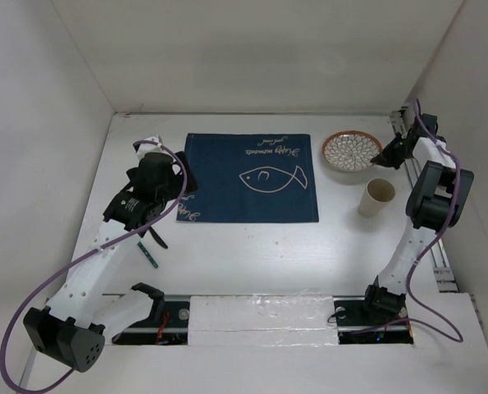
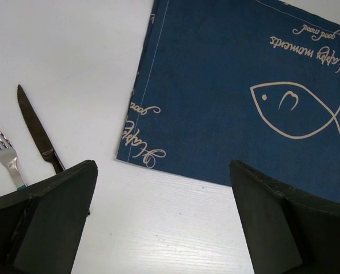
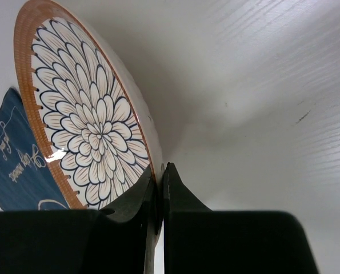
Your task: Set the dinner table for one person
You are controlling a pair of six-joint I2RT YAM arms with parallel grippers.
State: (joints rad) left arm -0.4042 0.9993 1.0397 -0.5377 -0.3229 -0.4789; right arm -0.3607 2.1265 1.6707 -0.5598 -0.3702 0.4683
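Right pincer [image 3: 161, 174] was clamped on the floral plate [image 3: 90, 125] at its rim. Left pincer [image 2: 163, 166] hung spread wide above the tabletop [image 2: 72, 57], beside the blue fish placemat [image 2: 227, 85].

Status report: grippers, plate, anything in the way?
Right gripper shut on plate rim. Left gripper open, empty, above placemat edge. Cup close beside plate; nothing between plate and placemat.

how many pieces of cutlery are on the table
2: a knife and a fork, side by side on the white table, left of the blue placemat. More may be hidden beneath the left arm.
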